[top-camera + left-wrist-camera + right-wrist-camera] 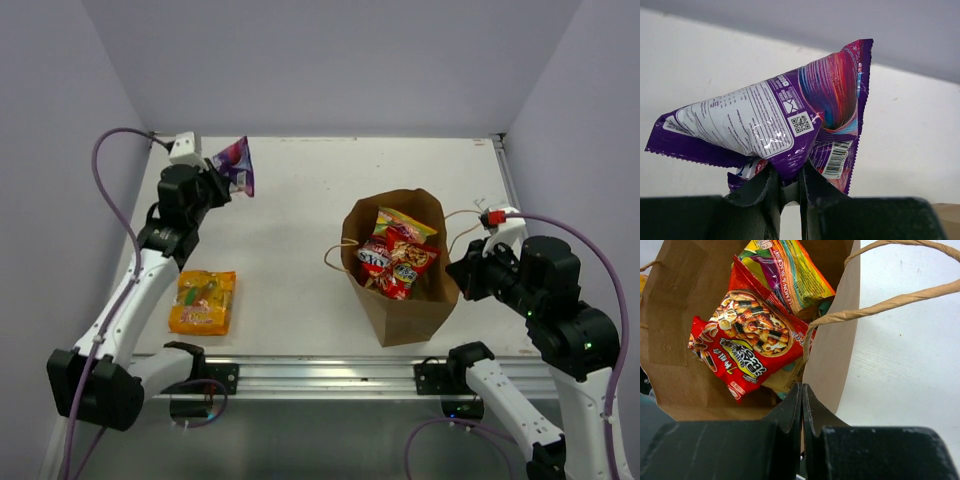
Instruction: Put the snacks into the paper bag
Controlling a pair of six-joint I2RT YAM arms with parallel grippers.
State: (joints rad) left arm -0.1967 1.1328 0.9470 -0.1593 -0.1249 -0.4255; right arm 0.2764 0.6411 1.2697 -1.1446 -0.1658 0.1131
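My left gripper (220,176) is raised over the table's back left corner, shut on the bottom edge of a purple snack packet (236,163). In the left wrist view the crumpled packet (790,115) fans out above the left gripper (790,176). An orange-yellow packet (203,302) lies flat on the table at front left. The brown paper bag (400,320) stands open at centre right with several packets (395,255) inside, among them a red one (745,350). My right gripper (463,272) is shut on the bag's right rim (835,355), as the right gripper (802,390) shows in its wrist view.
The bag's twine handles (890,302) loop out to the right of the rim, and another handle (335,255) hangs off its left side. A metal rail (330,375) runs along the table's near edge. Purple walls close in the back and sides.
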